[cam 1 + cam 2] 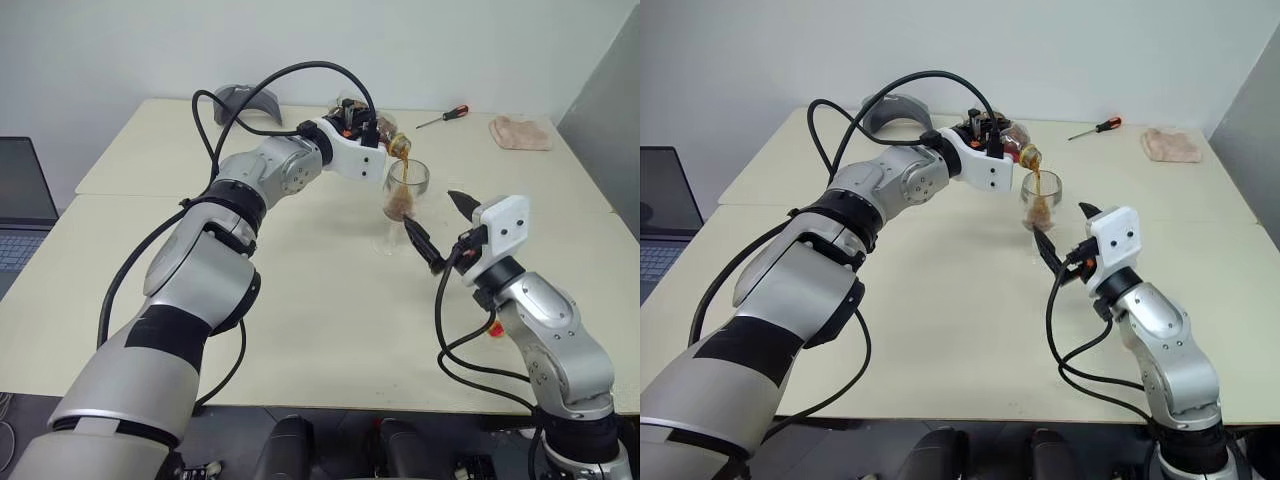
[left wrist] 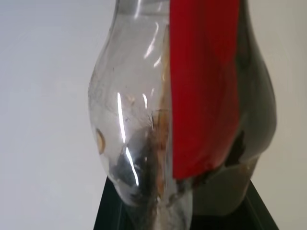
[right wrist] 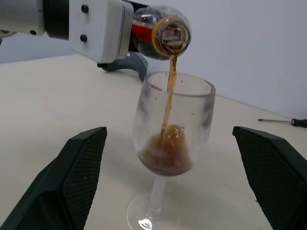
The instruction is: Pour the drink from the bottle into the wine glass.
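bottle [image 3: 160, 36] in left tool [image 1: 375, 135] | tipped over wine glass [image 3: 172, 139]

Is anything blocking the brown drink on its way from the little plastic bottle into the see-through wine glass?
Nothing visible does. The small clear plastic bottle is tipped right above the clear stemmed wine glass, and the dark brown drink streams straight into the open bowl.

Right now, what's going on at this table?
The left gripper holds the bottle tipped over the wine glass, and a thin stream of the drink is running into it. The glass stands on the table with a shallow brown pool in its bowl. The right gripper is open, its fingers pointing toward the glass without touching it. A screwdriver and a cloth lie at the far edge.
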